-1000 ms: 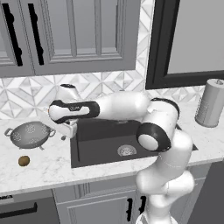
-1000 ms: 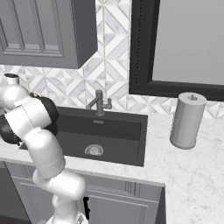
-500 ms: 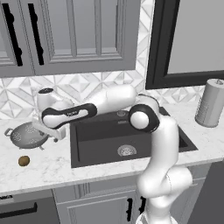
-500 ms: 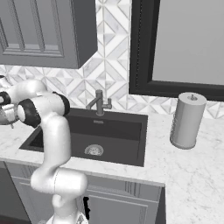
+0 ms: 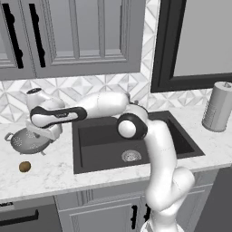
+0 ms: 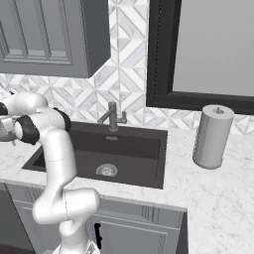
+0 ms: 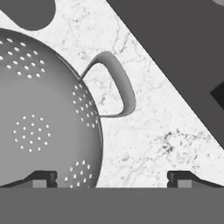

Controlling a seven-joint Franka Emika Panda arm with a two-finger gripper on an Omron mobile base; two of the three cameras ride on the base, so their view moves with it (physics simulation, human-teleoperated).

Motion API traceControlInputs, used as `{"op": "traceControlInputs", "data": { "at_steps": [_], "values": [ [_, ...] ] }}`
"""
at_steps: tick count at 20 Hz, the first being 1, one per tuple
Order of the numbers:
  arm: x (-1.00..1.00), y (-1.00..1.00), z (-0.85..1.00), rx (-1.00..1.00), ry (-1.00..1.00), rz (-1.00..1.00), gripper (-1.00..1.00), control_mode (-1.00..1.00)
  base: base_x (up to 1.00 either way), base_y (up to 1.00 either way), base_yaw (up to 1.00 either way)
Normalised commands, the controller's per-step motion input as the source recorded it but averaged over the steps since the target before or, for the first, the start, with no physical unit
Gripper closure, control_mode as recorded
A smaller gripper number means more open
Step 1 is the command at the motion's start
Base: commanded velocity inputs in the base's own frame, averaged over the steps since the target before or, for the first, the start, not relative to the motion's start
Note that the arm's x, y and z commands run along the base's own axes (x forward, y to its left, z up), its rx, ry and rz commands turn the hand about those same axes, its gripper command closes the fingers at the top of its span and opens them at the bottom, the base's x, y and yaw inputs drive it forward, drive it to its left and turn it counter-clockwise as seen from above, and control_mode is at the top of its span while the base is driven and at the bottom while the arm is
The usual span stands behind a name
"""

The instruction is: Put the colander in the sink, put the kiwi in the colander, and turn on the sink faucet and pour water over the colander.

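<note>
**Fingers spread wide over the colander's near rim, nothing held**

Your fingers (image 7: 43, 178) stand fully apart, with nothing between them yet. In the hand view one tip sits at about 7 o'clock over the bowl of the colander (image 7: 39, 118) and the other at about 5 o'clock over bare marble counter (image 7: 153, 135), so the bowl's wall falls between them. I judge that is the reason for the placement: you are lined up to pinch the rim beside the loop handle (image 7: 118, 87), which juts out toward 1 o'clock. Whether a tip already touches the metal I cannot tell.

From the left base view, the gripper (image 5: 41, 131) hangs just over the colander (image 5: 25, 141), which stands on the counter well to the 9 o'clock side of the sink (image 5: 131, 140). The kiwi (image 5: 25, 166) lies by itself on the counter, near the colander at its 6 o'clock. The sink faucet (image 6: 113, 117) stands at the basin's back edge in the right base view, with no water visible. No part of the task looks done.
</note>
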Motion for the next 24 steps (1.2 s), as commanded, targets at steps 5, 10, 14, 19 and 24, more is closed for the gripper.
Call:
{"op": "traceControlInputs", "data": {
  "at_steps": [5, 10, 14, 19, 24],
  "values": [
    [0.02, 0.01, -0.37, 0.00, 0.00, 0.00, -1.00, -1.00, 0.00, 0.00, 0.00],
    [0.02, 0.00, -0.34, 0.01, -0.03, 0.00, -1.00, -1.00, 0.00, 0.00, 0.00],
    [0.12, -0.05, -0.26, 0.09, -0.05, 0.00, -1.00, -1.00, 0.00, 0.00, 0.00],
    [0.21, -0.02, -0.28, 0.12, 0.00, 0.00, -1.00, -1.00, 0.00, 0.00, 0.00],
    [0.03, 0.00, -0.34, 0.15, 0.00, 0.00, -1.00, -1.00, 0.00, 0.00, 0.00]
  ]
}}
